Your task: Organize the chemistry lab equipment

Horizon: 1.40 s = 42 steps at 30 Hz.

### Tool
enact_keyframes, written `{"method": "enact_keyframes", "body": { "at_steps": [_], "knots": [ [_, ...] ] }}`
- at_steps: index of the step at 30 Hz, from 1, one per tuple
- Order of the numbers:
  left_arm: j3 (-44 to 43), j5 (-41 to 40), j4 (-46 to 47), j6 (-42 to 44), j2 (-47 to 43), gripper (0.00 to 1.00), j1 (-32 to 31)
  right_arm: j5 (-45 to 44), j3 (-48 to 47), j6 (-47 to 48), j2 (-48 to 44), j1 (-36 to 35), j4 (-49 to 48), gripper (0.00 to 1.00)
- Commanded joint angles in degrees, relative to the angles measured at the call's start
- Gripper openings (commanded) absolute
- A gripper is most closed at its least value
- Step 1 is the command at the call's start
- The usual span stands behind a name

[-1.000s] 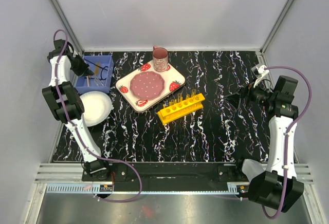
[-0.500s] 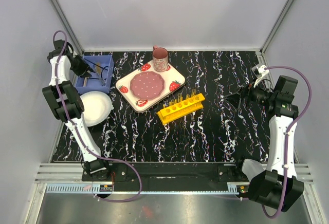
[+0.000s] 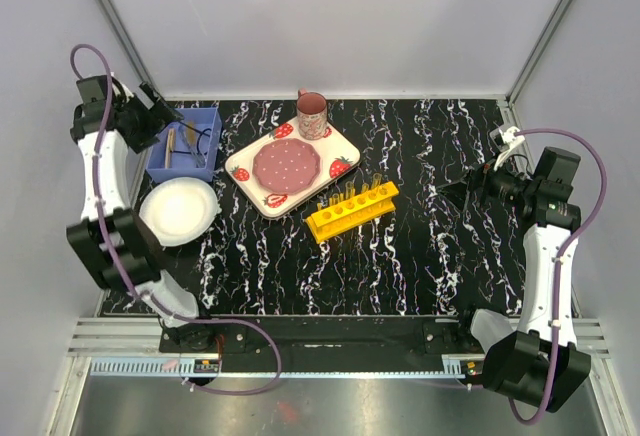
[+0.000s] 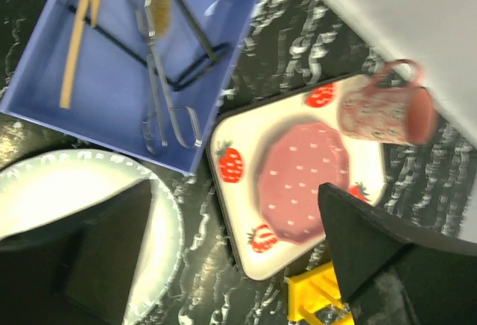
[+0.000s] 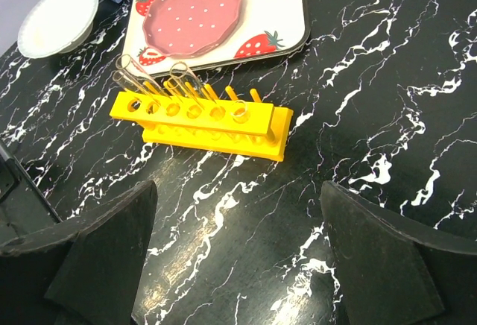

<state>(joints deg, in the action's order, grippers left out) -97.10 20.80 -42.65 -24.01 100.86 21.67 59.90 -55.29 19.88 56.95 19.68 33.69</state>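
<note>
Top external view is showing the left gripper (image 4: 232, 191) hanging wide and empty beside the blue tray (image 3: 200, 121), where the wooden-handled brush (image 4: 74, 57) and dark metal tools (image 4: 160, 94) are lying; the yellow rack (image 3: 352, 208) is standing mid-table, holding clear tubes (image 5: 141, 75); the right gripper (image 5: 238, 187) is gaping wide, empty

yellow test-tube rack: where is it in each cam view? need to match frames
Top external: yellow rack lies mid-table, just below and right of the strawberry tray.
Left wrist: only a corner of the yellow rack shows at the bottom edge, below the strawberry tray.
Right wrist: yellow rack lies left of centre, below the strawberry tray.
Shared landmark: the strawberry tray.
</note>
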Motion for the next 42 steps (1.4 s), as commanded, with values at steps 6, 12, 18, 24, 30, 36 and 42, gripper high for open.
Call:
{"method": "enact_keyframes", "body": {
  "at_steps": [6, 12, 18, 24, 30, 36, 42],
  "knots": [
    [21.23, 10.75, 16.46, -1.48, -27.63, 0.99, -2.85, -2.77, -8.94, 4.98, -0.17, 0.44, 7.16, 0.98],
    [26.25, 12.60, 13.57, 3.35, -39.67, 0.99, -11.55, 1.00, -15.55, 16.04, -0.87, 0.36, 20.69, 1.00],
    [32.31, 12.42, 10.84, 5.82, -52.05, 0.99, -17.36, 2.77, -19.94, 20.04, -0.26, 0.27, 31.43, 1.00],
    [36.89, 11.81, 11.71, 0.90, -62.53, 0.99, -17.45, -4.78, -26.01, 5.75, -1.13, 0.27, 28.55, 1.00],
    [36.28, 11.73, 10.40, 0.80, -68.42, 0.99, -17.54, -15.06, -29.26, -11.57, -4.12, 0.36, 20.81, 1.00],
    [33.73, 9.52, 6.44, 2.48, -69.31, 0.99, -18.07, -29.74, -30.05, -21.89, -8.60, 0.27, 14.65, 1.00],
    [32.15, 11.99, 6.09, 1.07, -69.13, 0.99, -19.56, -36.16, -31.46, -21.29, -10.72, 0.36, 14.65, 1.00]
  ]
}}
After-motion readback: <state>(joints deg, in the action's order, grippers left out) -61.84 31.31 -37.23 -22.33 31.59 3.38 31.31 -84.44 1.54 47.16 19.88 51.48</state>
